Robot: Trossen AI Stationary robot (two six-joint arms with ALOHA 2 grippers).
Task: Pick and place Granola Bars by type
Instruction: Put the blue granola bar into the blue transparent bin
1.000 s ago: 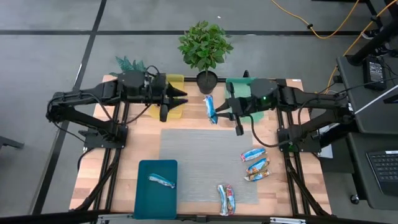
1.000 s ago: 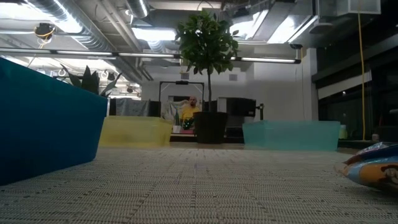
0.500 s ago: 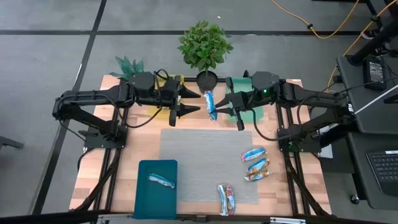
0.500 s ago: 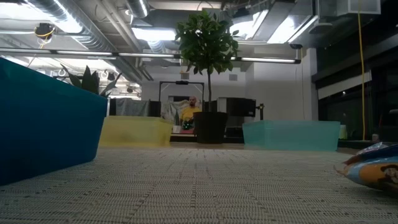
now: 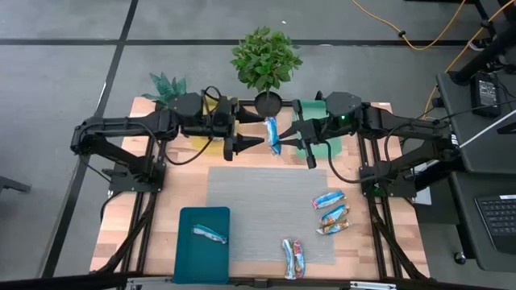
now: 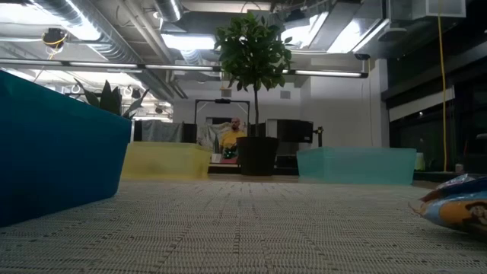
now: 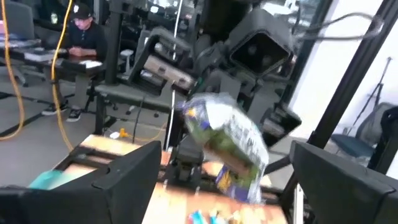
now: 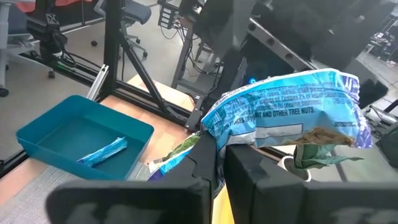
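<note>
I hold one granola bar aloft near the plant pot, right gripper jaws clamped on it; the left gripper faces it, jaws apart, ready for a handover. One bar lies in the dark teal tray; five loose bars remain on the mat's right side. Most sorting is left. The worktop's middle is open.

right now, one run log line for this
left gripper: open, nearing bar | right gripper: shut on granola bar, held midair | handover pending
</note>
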